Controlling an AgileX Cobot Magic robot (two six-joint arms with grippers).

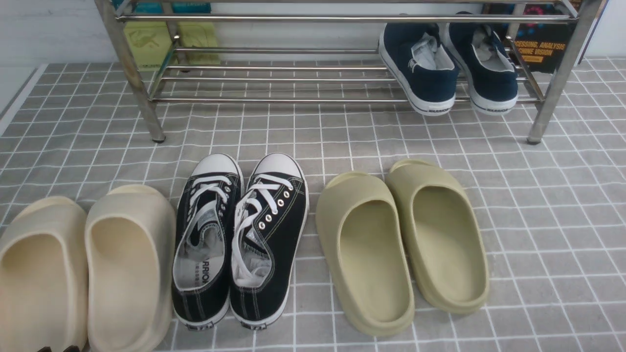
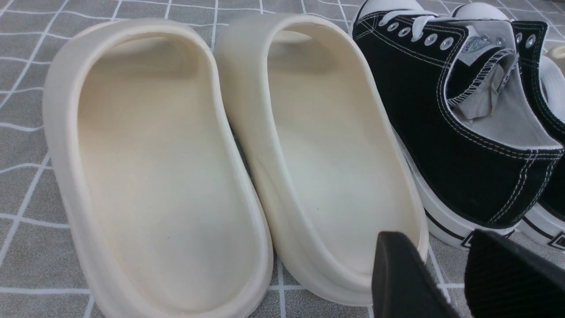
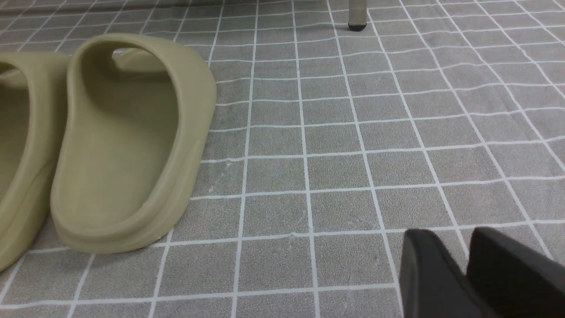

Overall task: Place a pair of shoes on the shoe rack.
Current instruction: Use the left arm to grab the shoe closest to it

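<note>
The pair of black canvas sneakers with white laces stands side by side on the grey checked cloth, toes toward the rack: left shoe, right shoe. The chrome shoe rack stands at the back. In the left wrist view, my left gripper is open and empty, low behind the heel of the left sneaker and a beige slide. My right gripper is part open and empty over bare cloth, to the right of the olive slides. It does not show in the front view.
Two beige slides lie left of the sneakers and two olive slides lie right of them. Navy slip-on sneakers sit on the rack's lower shelf at the right. Green books stand behind the rack's left end. A rack leg shows far ahead of my right gripper.
</note>
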